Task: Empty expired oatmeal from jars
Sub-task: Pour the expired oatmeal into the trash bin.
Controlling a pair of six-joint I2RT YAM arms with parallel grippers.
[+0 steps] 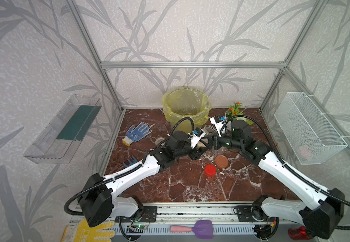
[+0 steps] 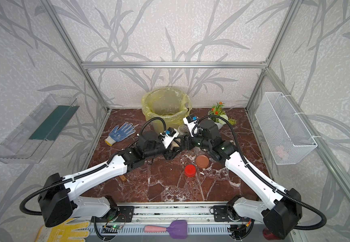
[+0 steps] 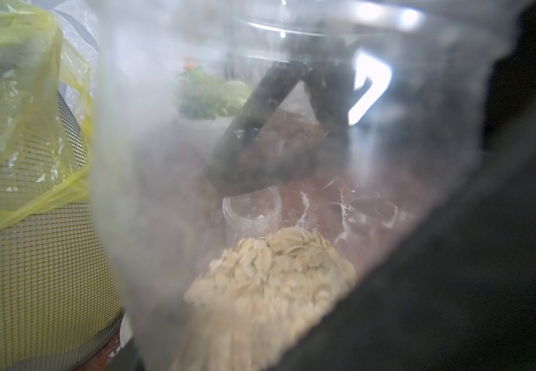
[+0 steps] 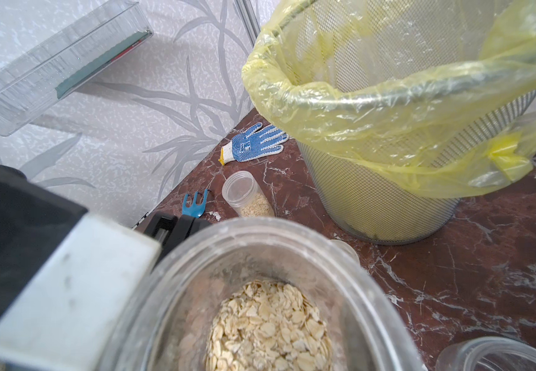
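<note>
Left gripper (image 1: 200, 147) was closed partway on the wide jar (image 4: 260, 257), held between both arms just in front of the yellow-bagged mesh bin (image 1: 170, 113). Oatmeal (image 4: 270, 327) lay heaped inside the jar. Right gripper (image 1: 209, 144) met the jar's opposite end. Its fingers showed only blurred through the wall, so whether it gripped could not be told. A slim jar (image 4: 244, 192) holding some oatmeal sat near the blue fork (image 4: 195, 205). Red lid (image 1: 209, 170) and brown lid (image 1: 221, 161) lay on the marble table (image 1: 191, 188).

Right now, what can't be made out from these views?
Right gripper: blurred through the wall of the held jar, left wrist view; open or shut unclear.
Held jar's body: hidden behind the wrist cameras in both top views.
Another jar: cut off by the right wrist view's edge.
Bin contents: both top views, hazy through the bag.
</note>
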